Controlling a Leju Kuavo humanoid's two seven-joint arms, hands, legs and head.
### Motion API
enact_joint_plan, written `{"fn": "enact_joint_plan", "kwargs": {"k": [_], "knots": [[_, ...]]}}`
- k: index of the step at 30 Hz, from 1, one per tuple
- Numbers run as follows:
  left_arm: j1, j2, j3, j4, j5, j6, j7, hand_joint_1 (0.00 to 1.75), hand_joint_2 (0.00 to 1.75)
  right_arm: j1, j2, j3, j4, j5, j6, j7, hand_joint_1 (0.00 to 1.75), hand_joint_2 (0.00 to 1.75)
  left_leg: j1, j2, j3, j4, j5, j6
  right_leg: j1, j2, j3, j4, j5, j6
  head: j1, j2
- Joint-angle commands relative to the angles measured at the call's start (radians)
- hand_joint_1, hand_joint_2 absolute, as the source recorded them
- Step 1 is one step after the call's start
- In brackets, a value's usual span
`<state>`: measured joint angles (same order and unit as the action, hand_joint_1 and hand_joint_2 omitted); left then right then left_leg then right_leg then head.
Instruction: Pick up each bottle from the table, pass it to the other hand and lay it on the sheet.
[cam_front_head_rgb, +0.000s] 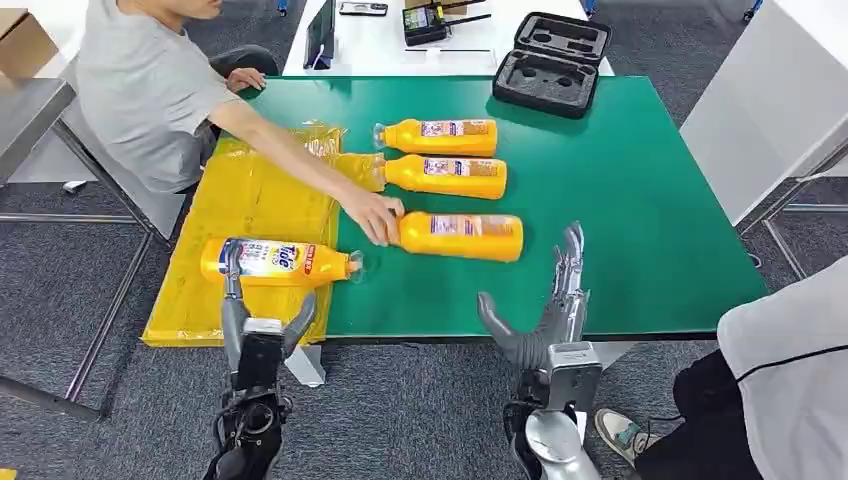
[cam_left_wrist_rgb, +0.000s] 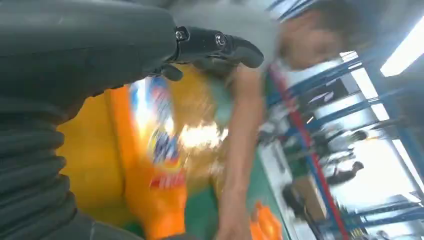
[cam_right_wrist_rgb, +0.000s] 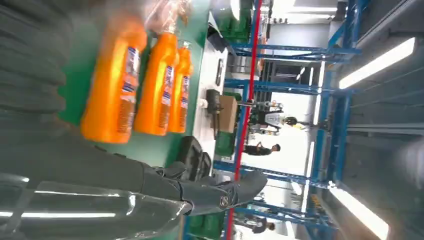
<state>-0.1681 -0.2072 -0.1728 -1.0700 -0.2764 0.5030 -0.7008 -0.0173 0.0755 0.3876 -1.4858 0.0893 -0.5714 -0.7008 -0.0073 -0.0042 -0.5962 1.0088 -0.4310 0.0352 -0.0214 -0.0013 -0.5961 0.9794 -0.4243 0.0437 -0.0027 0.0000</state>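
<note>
Left hand: the left hand (cam_front_head_rgb: 262, 318) is reaching up over the near edge of the yellow sheet (cam_front_head_rgb: 240, 205), fingers spread apart, holding nothing; one finger is lying across the bottle on the sheet (cam_front_head_rgb: 275, 262), though I cannot tell whether it is touching.
Right hand: the right hand (cam_front_head_rgb: 545, 305) is standing upright at the near edge of the green bench (cam_front_head_rgb: 640, 190), fingers stretched up and thumb splayed out to the side, gripping nothing.
Bottle on the sheet: it is lying on its side with its label up, cap pointing toward the middle of the bench, just beyond the left hand.
Other bottles: three orange bottles are lying side by side on the green surface; the nearest bottle (cam_front_head_rgb: 460, 237) is sitting just to the left of the right hand's fingers.
Person: a person's hand (cam_front_head_rgb: 377, 215) is resting on the cap end of that nearest bottle.
Background: a black foam case (cam_front_head_rgb: 551, 64) is sitting open at the far edge.
</note>
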Motion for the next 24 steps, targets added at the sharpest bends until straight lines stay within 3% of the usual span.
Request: {"fn": "enact_joint_plan", "kwargs": {"k": [1,6,9,12,14,15,17,22,24], "knots": [[0.026,-0.024,-0.083,-0.022,0.113,-0.071,0.003,0.0,0.0,0.029,0.071,-0.1,0.073,0.057,-0.127,0.003,0.0,0.0,0.002,0.0,0.005,0.0,-0.002,-0.003,0.002,0.0,0.006,-0.001,-0.002,-0.003,0.0,0.0],[-0.013,-0.01,-0.183,-0.014,0.086,-0.057,0.003,0.0,0.0,0.017,0.072,-0.098,0.068,0.079,-0.127,0.003,0.0,0.0,0.001,-0.001,0.002,0.0,-0.001,-0.002,0.001,-0.001,0.002,0.0,-0.001,-0.001,0.0,0.0],[-0.04,0.013,-0.264,0.048,0.008,0.063,0.003,0.0,0.0,0.004,0.063,-0.088,0.07,-0.03,-0.089,0.003,0.0,0.0,0.001,-0.001,0.003,0.0,-0.001,-0.002,0.001,-0.001,0.003,-0.001,-0.001,-0.002,0.0,0.0],[-0.036,0.015,-0.27,0.055,0.02,0.049,0.003,0.0,0.0,0.002,0.062,-0.088,0.069,-0.027,-0.093,0.003,0.0,0.0,0.001,-0.001,0.003,0.0,-0.001,-0.002,0.002,-0.001,0.004,-0.001,-0.001,-0.002,0.0,0.0],[-0.025,0.051,-0.351,-0.043,0.092,0.06,0.003,0.0,0.0,-0.011,0.059,-0.086,0.085,-0.049,-0.043,0.003,0.0,0.0,0.001,0.0,0.004,-0.001,-0.001,-0.002,0.001,0.0,0.005,-0.001,-0.001,-0.002,0.0,0.0],[-0.031,0.044,-0.35,-0.017,0.131,0.042,0.003,0.0,0.0,-0.016,0.059,-0.083,0.093,-0.046,-0.03,0.003,0.0,1.75,0.001,0.001,0.002,0.0,-0.001,-0.002,0.001,0.001,0.002,-0.001,0.0,-0.002,0.0,0.0],[-0.019,0.03,-0.326,-0.045,0.22,-0.06,0.003,0.0,0.0,-0.021,0.06,-0.079,0.101,-0.036,-0.032,0.003,0.0,1.75,0.002,0.002,0.004,0.0,-0.002,-0.002,0.002,0.001,0.004,-0.001,-0.001,-0.002,0.0,0.0],[0.025,0.023,-0.322,-0.13,0.226,0.001,0.003,0.0,0.0,-0.033,0.023,-0.009,0.109,0.032,-0.093,0.003,0.0,1.75,0.002,0.002,0.004,0.0,-0.002,-0.002,0.002,0.002,0.004,-0.001,-0.001,-0.002,0.0,0.0],[0.017,0.025,-0.337,-0.089,0.223,-0.003,0.003,0.0,0.0,-0.069,0.003,-0.006,0.205,0.12,-0.127,0.003,0.0,1.75,0.001,0.003,0.004,-0.001,-0.002,-0.002,0.002,0.002,0.004,-0.001,-0.001,-0.002,0.0,0.0]]}}
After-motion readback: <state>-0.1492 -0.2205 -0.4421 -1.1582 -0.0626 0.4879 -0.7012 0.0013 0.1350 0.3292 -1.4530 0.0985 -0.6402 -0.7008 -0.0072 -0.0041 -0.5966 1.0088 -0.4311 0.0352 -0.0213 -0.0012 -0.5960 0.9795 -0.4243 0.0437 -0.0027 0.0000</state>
